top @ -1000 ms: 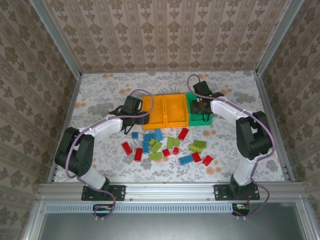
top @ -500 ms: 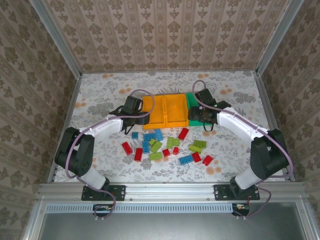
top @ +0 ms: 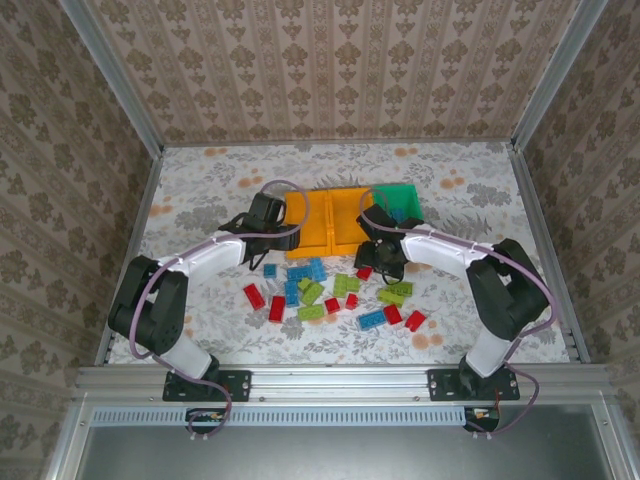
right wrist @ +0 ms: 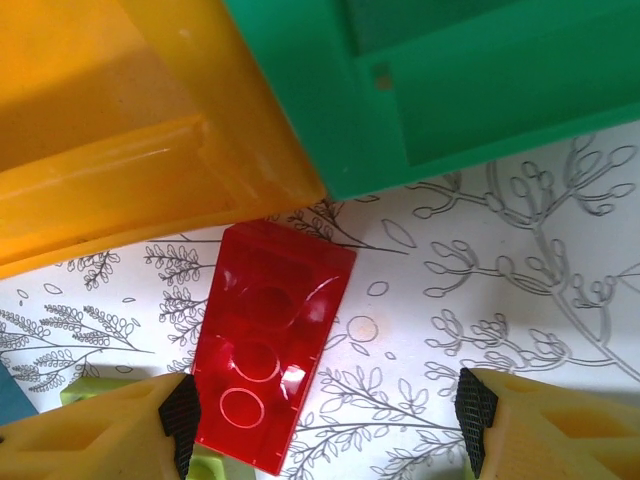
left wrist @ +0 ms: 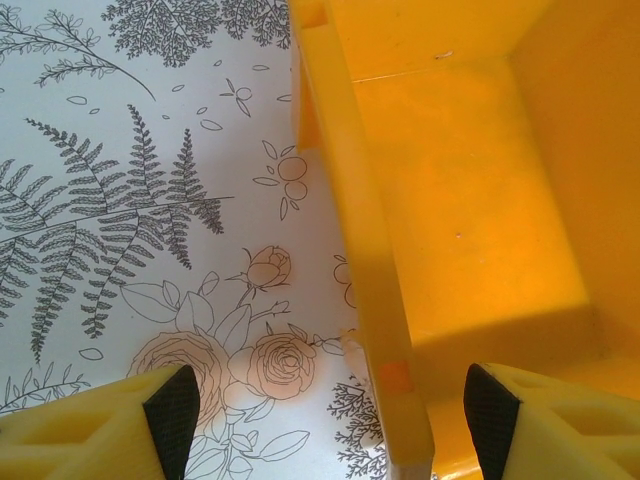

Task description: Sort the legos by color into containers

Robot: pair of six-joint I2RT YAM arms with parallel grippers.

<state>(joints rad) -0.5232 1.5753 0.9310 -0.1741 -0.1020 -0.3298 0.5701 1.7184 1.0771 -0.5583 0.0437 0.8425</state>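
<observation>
Floral-printed covering spreads over the tabletop [top: 200, 190], which is boxed in by wallpapered walls. The left gripper [left wrist: 330, 425] is spread wide, its jaws straddling the left wall of the left orange-yellow bin [left wrist: 470, 220]. One finger hangs over the table outside that wall, and the other hangs over the bin's floor.

The right gripper [right wrist: 330, 420] is likewise spread apart, low over the table with nothing clamped. A red brick [right wrist: 270, 340] lies flat between its fingers, close against the one on the picture's left and with a wide gap to the other. That brick sits just beside the near corner where the middle orange-yellow bin [right wrist: 110, 120] meets the green bin [right wrist: 450, 90].

From above, the three bins stand in a row at mid-table: orange-yellow, orange-yellow, then green, from left to right. In front of them the loose bricks [top: 320, 290], in red, blue and lime green, lie scattered on the covering between the two arms.
</observation>
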